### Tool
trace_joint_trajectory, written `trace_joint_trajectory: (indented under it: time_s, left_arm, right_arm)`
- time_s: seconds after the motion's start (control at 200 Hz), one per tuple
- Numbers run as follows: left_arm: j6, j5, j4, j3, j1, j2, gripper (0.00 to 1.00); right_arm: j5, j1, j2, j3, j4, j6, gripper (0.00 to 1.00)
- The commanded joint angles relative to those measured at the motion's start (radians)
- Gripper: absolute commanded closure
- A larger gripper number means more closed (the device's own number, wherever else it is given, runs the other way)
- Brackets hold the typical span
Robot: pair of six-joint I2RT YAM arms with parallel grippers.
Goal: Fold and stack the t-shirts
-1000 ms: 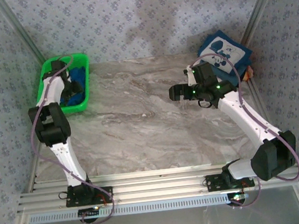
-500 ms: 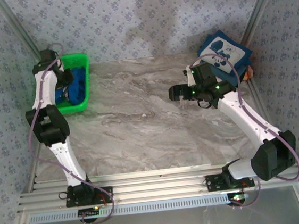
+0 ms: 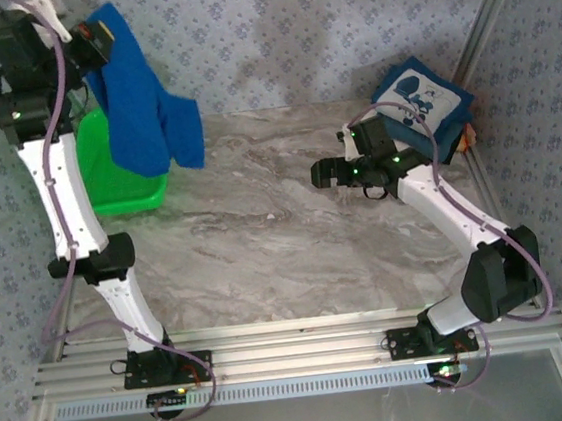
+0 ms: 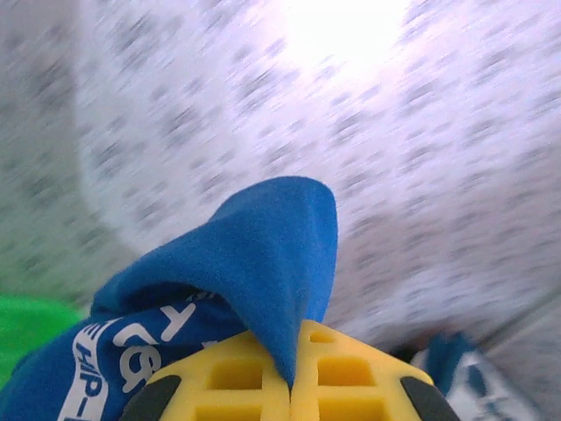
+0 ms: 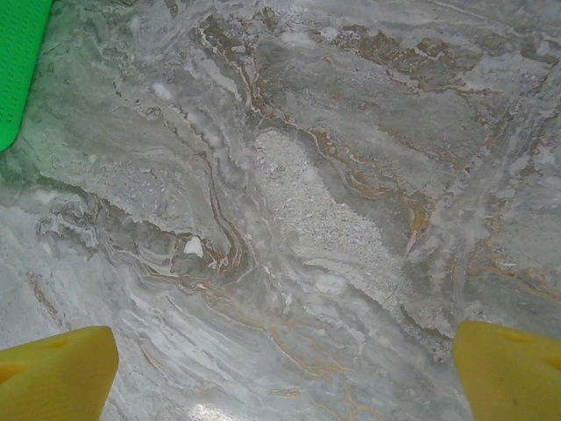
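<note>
- Two arms in totally different spots here.
- Left gripper (image 3: 92,37) is way up high at the far left. Its jaws are clamped tight on the royal-blue t-shirt (image 3: 139,105).
- On the left wrist cam, the yellow fingers (image 4: 359,381) are pressed together with a fold of the blue cloth pinched between them. White lettering shows on the fabric.
- That shirt hangs in the air, draping down in front of the green basket (image 3: 124,195) at the far-left corner of the marble table (image 3: 266,257). Can't tell if the bottom edge touches the basket.
- Right gripper (image 3: 325,174) hovers over the table a bit right of centre, jaws spread wide and empty. On its wrist cam, the marble sits between the two yellow fingertips (image 5: 53,364).
- Navy t-shirt (image 3: 422,100) with the white cartoon print lies folded at the far-right corner. A bit of orange cloth (image 3: 469,136) pokes out at its near-right edge.
</note>
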Motion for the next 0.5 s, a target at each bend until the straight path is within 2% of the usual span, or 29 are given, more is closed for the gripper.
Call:
trace_joint_trajectory:
  time_s: [0.0, 0.085, 0.215, 0.405, 0.495]
  left_arm:
    - [-0.214, 0.136, 0.236, -0.006, -0.013, -0.006, 1.0]
    - [-0.292, 0.157, 0.367, -0.002, -0.068, -0.011, 1.0]
    - [-0.339, 0.156, 0.456, 0.0, -0.182, 0.001, 1.0]
    - [-0.314, 0.169, 0.425, 0.002, -0.363, 0.054, 1.0]
    - [-0.273, 0.171, 0.387, 0.003, -0.436, 0.065, 1.0]
  right_arm:
    - [-0.036, -0.008, 0.011, 0.035, 0.013, 0.003, 0.0]
    - [-0.041, -0.019, 0.007, 0.032, 0.011, 0.013, 0.0]
    - [-0.056, -0.059, -0.017, 0.01, 0.033, 0.043, 0.0]
    - [-0.025, -0.128, -0.087, -0.034, 0.048, 0.074, 0.0]
    - [-0.003, -0.164, -0.142, -0.113, 0.058, 0.093, 0.0]
